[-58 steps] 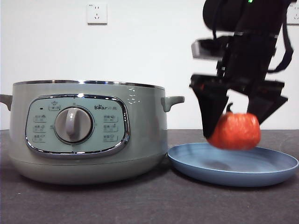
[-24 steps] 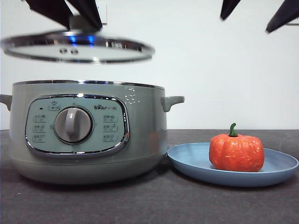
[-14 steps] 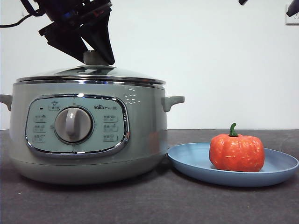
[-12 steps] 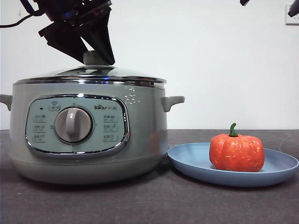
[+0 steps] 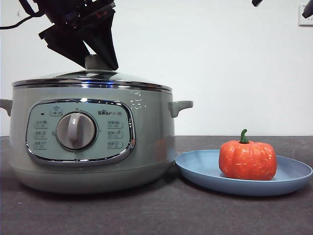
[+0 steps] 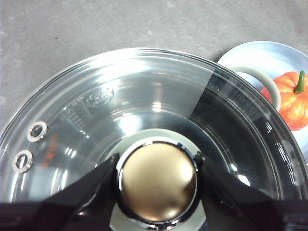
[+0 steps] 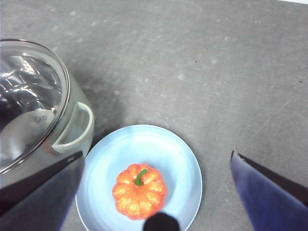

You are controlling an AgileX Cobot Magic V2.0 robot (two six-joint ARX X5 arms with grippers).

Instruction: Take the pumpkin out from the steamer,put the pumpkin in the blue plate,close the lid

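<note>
The sage-green steamer (image 5: 93, 137) stands at the left with the glass lid (image 5: 93, 78) resting on its rim. My left gripper (image 5: 98, 61) is shut on the lid's knob (image 6: 158, 180); in the left wrist view the jaws press both sides of the knob. The orange pumpkin (image 5: 247, 159) sits upright in the blue plate (image 5: 205, 169) to the right of the steamer. It also shows in the right wrist view (image 7: 139, 191), in the blue plate (image 7: 183, 159). My right gripper (image 7: 156, 192) is open and empty, high above the plate; only black tips (image 5: 307, 10) show at the front view's top right.
The dark grey table top (image 5: 156, 215) runs under both things. The steamer's side handle (image 5: 181, 105) juts out over the plate's near rim. A white wall stands behind.
The pumpkin was set on the plate and the right gripper rose away. The left gripper brought the lid down onto the steamer, and in the last half second it settled level on the rim.
</note>
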